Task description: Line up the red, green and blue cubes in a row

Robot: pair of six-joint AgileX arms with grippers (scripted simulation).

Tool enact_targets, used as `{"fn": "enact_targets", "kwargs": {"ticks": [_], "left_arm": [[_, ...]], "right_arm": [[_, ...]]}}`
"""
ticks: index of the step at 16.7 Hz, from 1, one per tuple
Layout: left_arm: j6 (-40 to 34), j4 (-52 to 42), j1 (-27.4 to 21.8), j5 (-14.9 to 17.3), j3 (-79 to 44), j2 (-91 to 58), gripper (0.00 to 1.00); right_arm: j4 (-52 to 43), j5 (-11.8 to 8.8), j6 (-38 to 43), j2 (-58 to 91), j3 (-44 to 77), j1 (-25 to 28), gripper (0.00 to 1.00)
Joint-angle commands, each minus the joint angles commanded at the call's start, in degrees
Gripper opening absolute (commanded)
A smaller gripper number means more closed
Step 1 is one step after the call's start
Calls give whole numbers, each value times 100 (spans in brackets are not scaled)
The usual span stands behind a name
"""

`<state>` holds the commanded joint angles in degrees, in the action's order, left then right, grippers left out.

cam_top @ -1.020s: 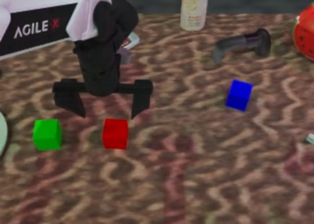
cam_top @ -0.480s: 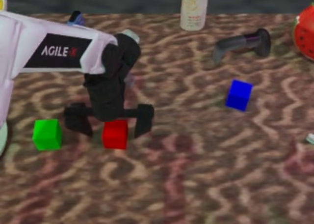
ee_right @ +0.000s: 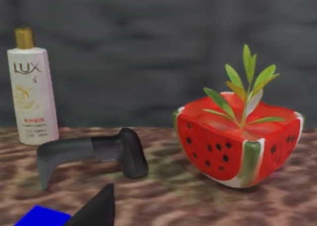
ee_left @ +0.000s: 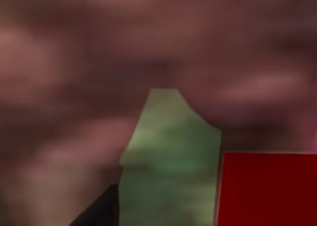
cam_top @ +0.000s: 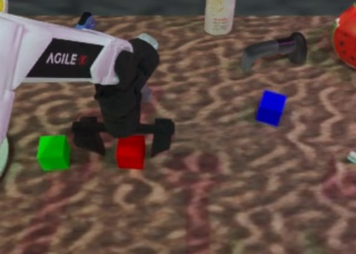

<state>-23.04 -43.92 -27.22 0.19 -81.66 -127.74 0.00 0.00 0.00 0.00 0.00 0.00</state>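
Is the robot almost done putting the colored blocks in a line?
Partly. The green cube and red cube already sit level with each other at the table's left. The left gripper is low over the red cube, fingers open on either side, not gripping it. The blue cube sits apart to the right and farther back, so it has yet to join the row.

Green cube (cam_top: 53,152) sits left of red cube (cam_top: 130,152); blue cube (cam_top: 271,107) lies well apart, right.
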Motion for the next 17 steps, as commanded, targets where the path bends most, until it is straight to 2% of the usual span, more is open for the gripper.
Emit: {"fn": "enact_targets", "kwargs": {"ticks": [10, 17], "left_arm": [[0, 0, 0, 0, 0, 0, 2], [0, 0, 0, 0, 0, 0, 0]], "right_arm": [[0, 0, 0, 0, 0, 0, 100], [0, 0, 0, 0, 0, 0, 100]]}}
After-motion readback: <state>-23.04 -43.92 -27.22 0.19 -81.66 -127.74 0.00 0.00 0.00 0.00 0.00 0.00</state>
